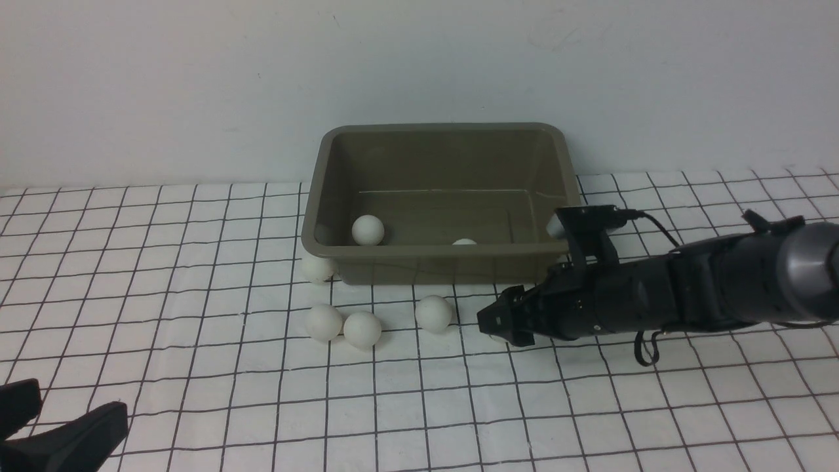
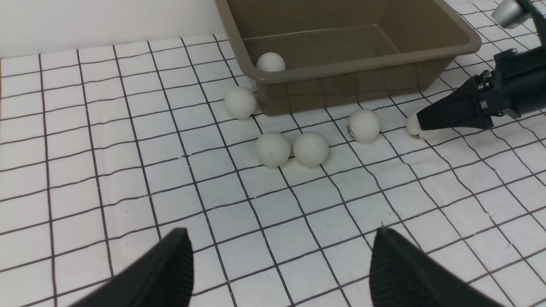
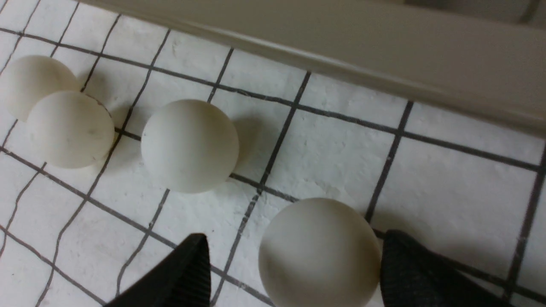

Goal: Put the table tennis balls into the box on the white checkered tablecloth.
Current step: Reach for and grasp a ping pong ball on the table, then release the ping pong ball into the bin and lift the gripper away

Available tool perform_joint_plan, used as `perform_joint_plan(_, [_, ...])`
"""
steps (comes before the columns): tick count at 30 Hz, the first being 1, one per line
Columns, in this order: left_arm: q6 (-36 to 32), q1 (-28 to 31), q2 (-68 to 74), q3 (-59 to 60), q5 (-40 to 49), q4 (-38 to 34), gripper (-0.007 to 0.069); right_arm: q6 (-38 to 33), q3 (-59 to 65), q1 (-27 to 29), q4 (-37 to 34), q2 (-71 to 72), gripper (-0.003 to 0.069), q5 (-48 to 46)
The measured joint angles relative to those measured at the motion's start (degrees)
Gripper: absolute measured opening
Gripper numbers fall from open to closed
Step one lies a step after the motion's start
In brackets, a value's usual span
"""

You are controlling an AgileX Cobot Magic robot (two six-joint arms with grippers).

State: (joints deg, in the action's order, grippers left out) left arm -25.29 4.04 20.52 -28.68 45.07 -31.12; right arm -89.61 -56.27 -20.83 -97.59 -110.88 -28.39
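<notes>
The right claw (image 1: 501, 321) lies low over the white checkered tablecloth (image 1: 196, 393), just in front of the right front corner of the box (image 1: 446, 267). Its two fingers stand apart, with one table tennis ball (image 3: 319, 251) between them. In the right wrist view this ball sits close against one finger (image 3: 426, 281), and there is a gap to the other finger (image 3: 183, 277). So the claw is around the ball but is not squeezing it yet. A ball is round and has no long side, so what matters is that it sits right in the mouth of the claw, a bit off to one side. The box is just behind it, toward the far edge of the cloth, and two balls (image 1: 368, 230) lie inside. Four other balls (image 1: 433, 313) lie on the cloth in front of the box, toward its left front corner. The left claw (image 2: 280, 232) is wide apart and holds nothing. It sits by the near left corner of the cloth, well apart from every ball, so the right arm is the nearer one. I think it should close, lift, and carry the ball back over the rim.
</notes>
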Motion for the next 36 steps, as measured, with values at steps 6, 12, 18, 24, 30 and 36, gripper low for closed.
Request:
perform_joint_plan(6, [-0.05,0.00,0.00,0.00,0.00,0.00,0.0499,0.00,-1.94,-1.52,0.00,-2.31,0.0470,1.26])
perform_joint_plan(12, [-0.05,0.00,0.00,0.00,0.00,0.00,0.0499,-0.23,-2.06,-1.68,-0.23,-2.67,0.0344,5.90])
perform_joint_plan(18, [-0.05,0.00,0.00,0.00,0.00,0.00,0.0499,-0.17,-0.52,-1.68,4.66,2.40,0.0348,8.04])
perform_joint_plan(24, [-0.05,0.00,0.00,0.00,0.00,0.00,0.0499,11.14,4.86,-1.68,22.52,16.20,0.0348,4.13])
perform_joint_plan(30, [-0.05,0.00,0.00,0.00,0.25,-0.05,0.0499,13.07,-1.01,-1.68,27.32,18.82,0.0348,8.33])
perform_joint_plan(36, [-0.12,0.00,0.00,0.00,0.29,-0.05,0.0499,10.83,-18.12,-1.68,27.35,3.82,0.0348,7.74])
